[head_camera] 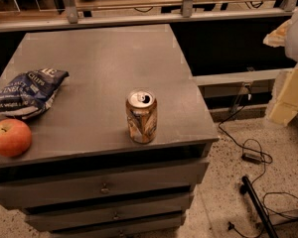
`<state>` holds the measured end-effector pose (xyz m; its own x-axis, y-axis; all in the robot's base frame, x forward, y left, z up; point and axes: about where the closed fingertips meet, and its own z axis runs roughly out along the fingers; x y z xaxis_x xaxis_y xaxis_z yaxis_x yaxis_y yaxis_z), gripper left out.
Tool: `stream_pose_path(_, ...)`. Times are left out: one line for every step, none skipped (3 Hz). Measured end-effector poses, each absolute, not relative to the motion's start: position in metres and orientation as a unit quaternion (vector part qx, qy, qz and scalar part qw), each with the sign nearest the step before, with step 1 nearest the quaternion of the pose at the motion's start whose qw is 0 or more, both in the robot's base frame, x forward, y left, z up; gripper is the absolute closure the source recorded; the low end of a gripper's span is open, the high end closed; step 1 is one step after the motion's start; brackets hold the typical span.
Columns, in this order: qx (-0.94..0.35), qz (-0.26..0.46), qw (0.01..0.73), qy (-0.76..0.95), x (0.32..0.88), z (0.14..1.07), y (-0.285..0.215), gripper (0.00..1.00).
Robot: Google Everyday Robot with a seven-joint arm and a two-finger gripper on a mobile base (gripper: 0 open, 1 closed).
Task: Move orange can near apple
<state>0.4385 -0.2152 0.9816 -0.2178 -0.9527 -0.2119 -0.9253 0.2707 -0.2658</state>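
The orange can [141, 116] stands upright near the front right of the grey cabinet top [104, 58], its silver pull-tab top showing. The red-orange apple [9, 137] sits at the front left edge of the top, well to the left of the can. My gripper [289, 78] shows as pale white and yellowish parts at the right edge of the view. It is off the cabinet, far to the right of the can, and holds nothing that I can see.
A dark blue chip bag [29, 91] lies just behind the apple. The cabinet has drawers [104, 187] below. Black cables [253, 155] and a black rod [258, 207] lie on the speckled floor at right. A rail and shelf [139, 14] run behind.
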Motion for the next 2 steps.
stream_pose_path(-0.605,-0.037,0.169,0.777,0.44,0.981,-0.212,0.0)
stream_pose_path(-0.64,0.015,0.192,0.744,0.454,0.974,-0.17,0.0)
